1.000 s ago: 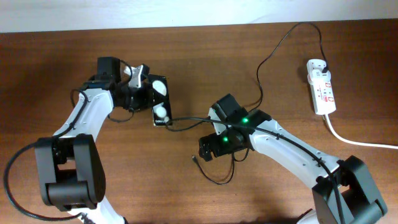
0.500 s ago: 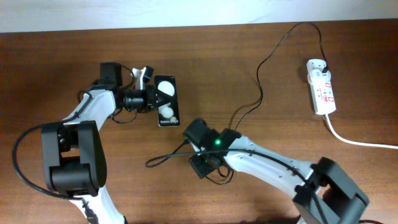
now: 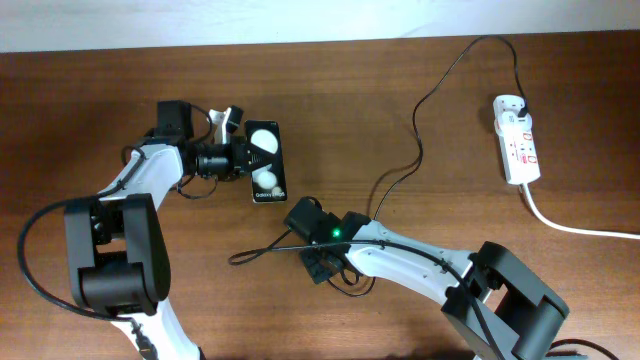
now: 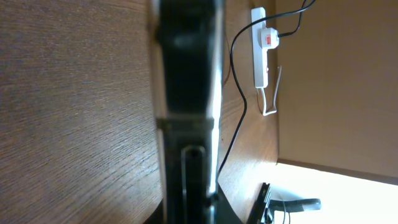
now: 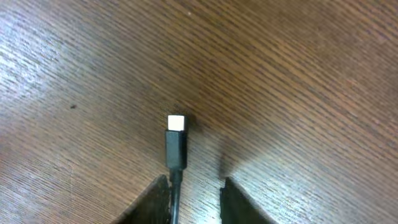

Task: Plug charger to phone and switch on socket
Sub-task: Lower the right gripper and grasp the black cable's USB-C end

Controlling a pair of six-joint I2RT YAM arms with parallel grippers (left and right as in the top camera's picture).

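Brown wooden table [image 3: 400, 80] fills the overhead view. On the right arm's side, near the far edge, lies the white socket [image 3: 517, 140], its thick white cord [image 3: 575, 228] trailing off the table. The charger [image 3: 418, 130] is plugged in at the socket's far end and winds back across the wood to a loop beside the right gripper [image 3: 320, 268], which points down at the table; from above its jaws are hidden. The left gripper [image 3: 243, 158] is clamped on a long edge of the phone [image 3: 267, 162], which faces up, well apart from the socket. From the left wrist, a dark blurred bar fills the middle, phone and fingers not separable; socket and cable show beyond it. From the right wrist, the connector tip [image 5: 176, 122] lies flat on the wood just ahead of the fingers [image 5: 157, 198]. The cable runs back between them, against one finger with a gap to the other, so the jaws stand narrow, not pinched.
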